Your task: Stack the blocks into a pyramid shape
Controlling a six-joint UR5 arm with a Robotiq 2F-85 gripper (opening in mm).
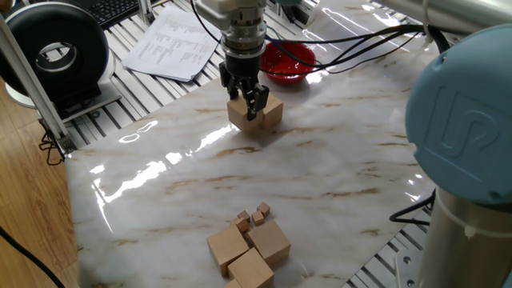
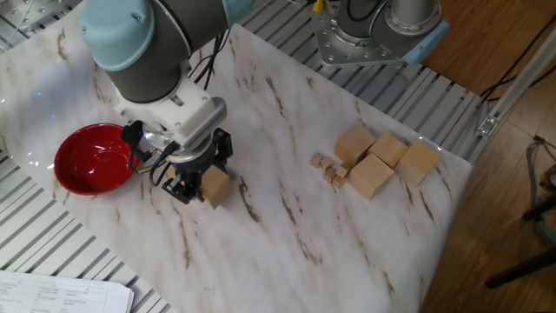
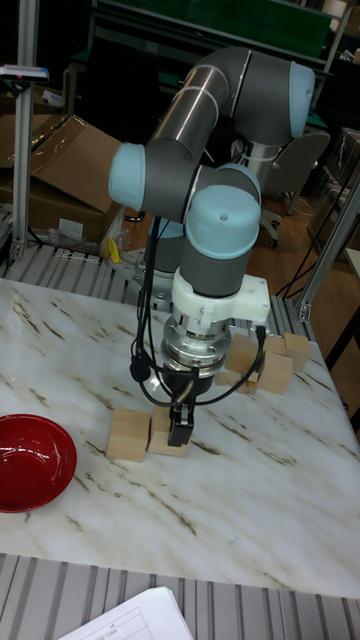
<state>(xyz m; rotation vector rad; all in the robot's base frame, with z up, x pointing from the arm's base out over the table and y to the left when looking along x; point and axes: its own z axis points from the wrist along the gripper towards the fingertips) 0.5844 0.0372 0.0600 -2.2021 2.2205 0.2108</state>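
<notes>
Hanging low over the marbled surface, the claw straddles one of 2 large tan blocks that are side by side near the red bowl. Its dark fingers bracket that block on 2 sides, but the pictures do not settle whether they press it or stand just clear, so the grip cannot be told. The neighbouring block touches or nearly touches the first, only the neighbour flat on the surface, neither stacked. Well apart, toward the other end of the surface, 4 more large blocks lie bunched together in 1 layer, with a few tiny cubes just beside them. No block rests on another anywhere. Papers lie beyond the surface edge near the bowl.
</notes>
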